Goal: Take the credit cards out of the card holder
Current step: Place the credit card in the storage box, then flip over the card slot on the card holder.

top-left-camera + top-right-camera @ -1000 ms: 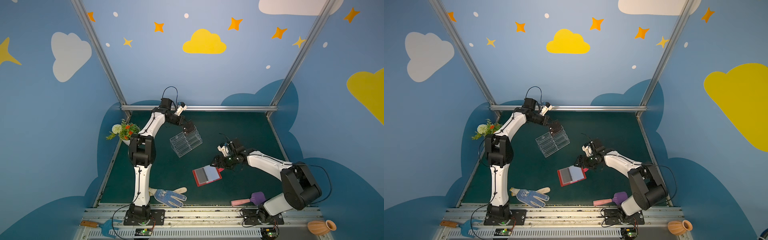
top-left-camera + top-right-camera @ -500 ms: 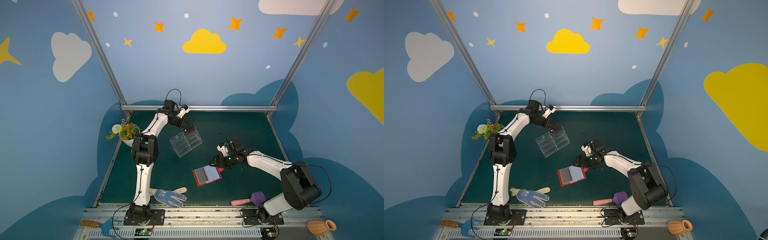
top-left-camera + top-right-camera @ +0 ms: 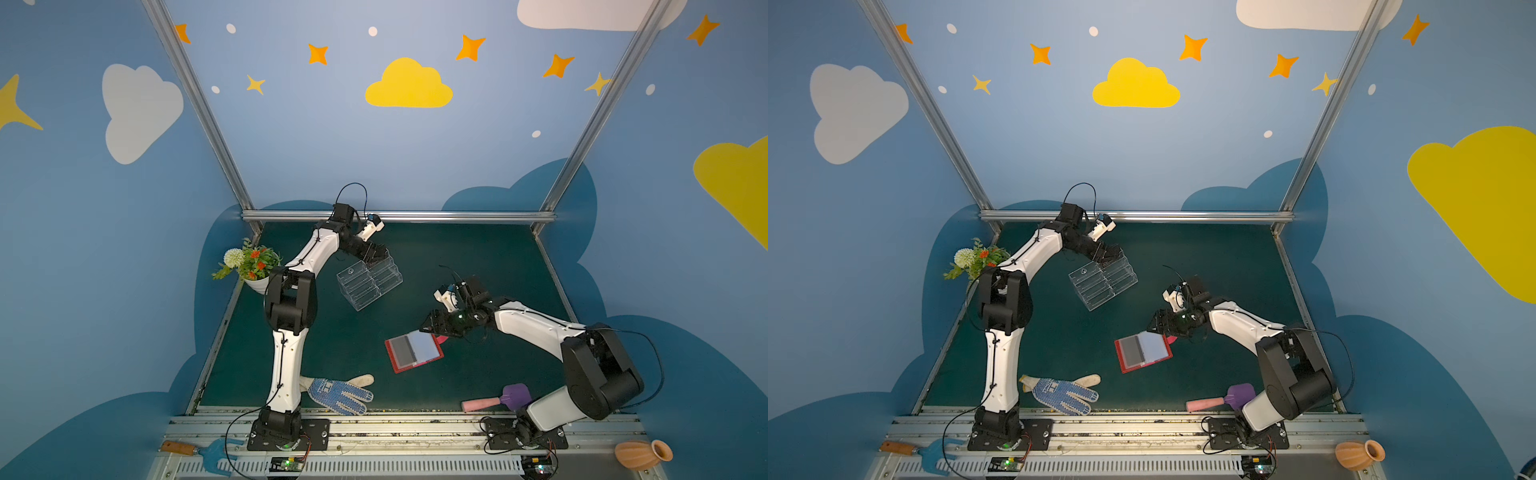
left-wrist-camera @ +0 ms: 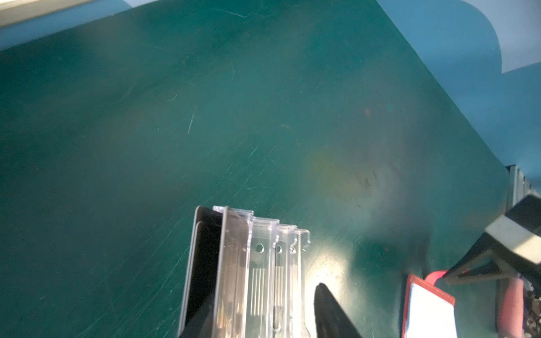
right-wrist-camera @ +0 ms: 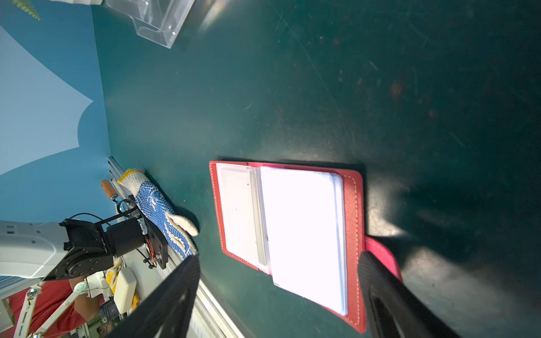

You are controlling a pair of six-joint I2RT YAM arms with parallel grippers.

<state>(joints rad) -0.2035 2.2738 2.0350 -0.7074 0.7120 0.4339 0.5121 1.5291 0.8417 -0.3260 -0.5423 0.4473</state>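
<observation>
A dark green table (image 3: 478,257) sits inside blue walls painted with clouds and stars. In both top views the left gripper (image 3: 376,258) is just above centre, jaws parted over the back tier of the clear stand (image 3: 370,282). Its wrist view shows two dark cards (image 4: 205,263) standing in that back slot, so the cards look set down rather than held.

The right gripper (image 3: 428,327), right of centre, is spread wide and holds nothing. One finger hangs above the strap (image 5: 380,251) of the open red holder (image 3: 413,351), which lies flat mid-frame.

So two cards look out. A grey panel (image 3: 402,348) under the holder's left sleeve may be another; glare hides it in the wrist view. A glove (image 3: 338,395) lies lower left, and a plant (image 3: 251,262) stands at the left edge.
</observation>
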